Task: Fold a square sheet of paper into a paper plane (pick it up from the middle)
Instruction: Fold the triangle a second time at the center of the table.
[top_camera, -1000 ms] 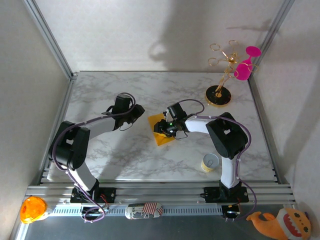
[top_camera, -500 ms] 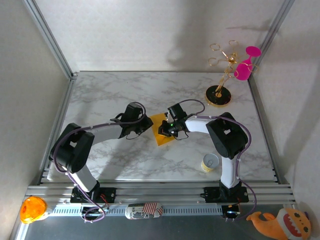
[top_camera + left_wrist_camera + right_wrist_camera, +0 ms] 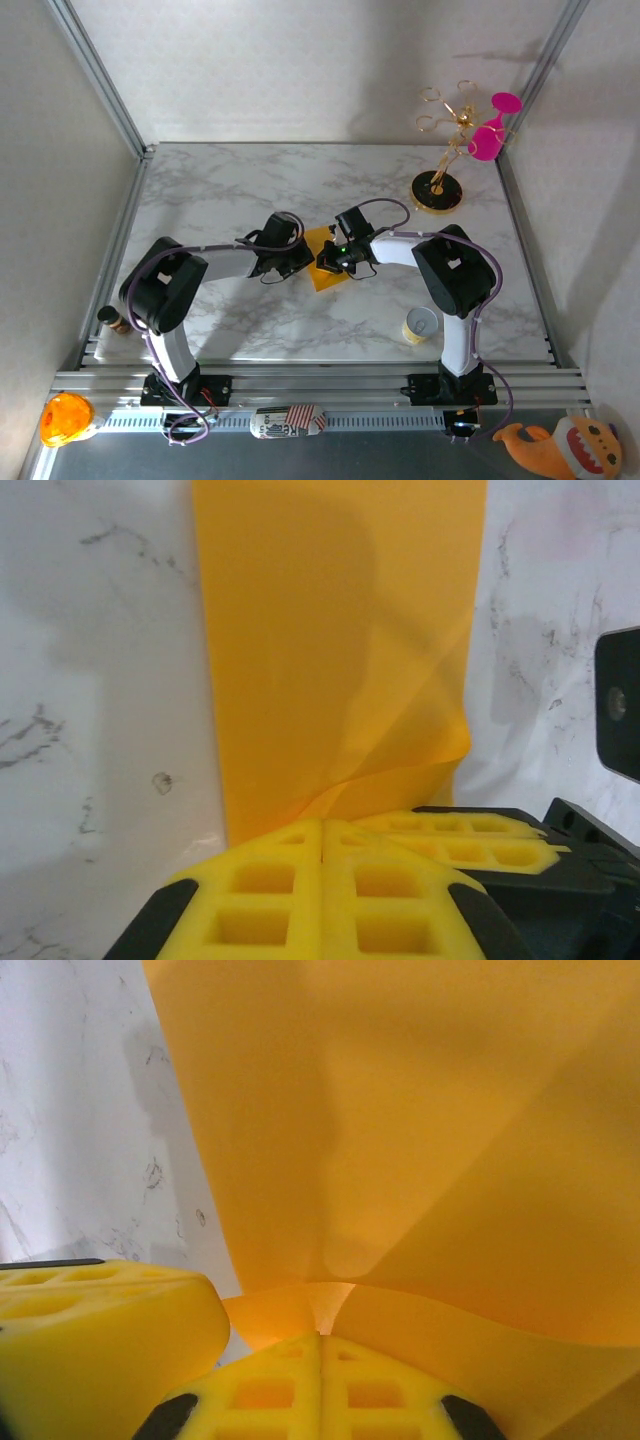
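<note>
The square sheet of paper (image 3: 324, 277) is yellow-orange and lies mid-table on the marble. My two grippers meet over its middle. The left gripper (image 3: 302, 256) comes in from the left and the right gripper (image 3: 327, 262) from the right. In the left wrist view the sheet (image 3: 330, 630) stretches away flat, and a raised fold runs from my shut left gripper (image 3: 322, 825) toward the right gripper's fingers (image 3: 470, 825). In the right wrist view the sheet (image 3: 400, 1110) puckers into the seam of my shut right gripper (image 3: 322, 1335). A left finger (image 3: 100, 1330) sits right beside it.
A gold stand holding a pink glass (image 3: 440, 190) stands at the back right. A tin can (image 3: 420, 325) sits near the right arm's base. An orange toy (image 3: 65, 418) and a plush (image 3: 570, 445) lie below the table's front rail.
My left arm has swung right across the table to the sheet and its jaws have shut. The right gripper has shut on the paper, which now bulges up between the two.
</note>
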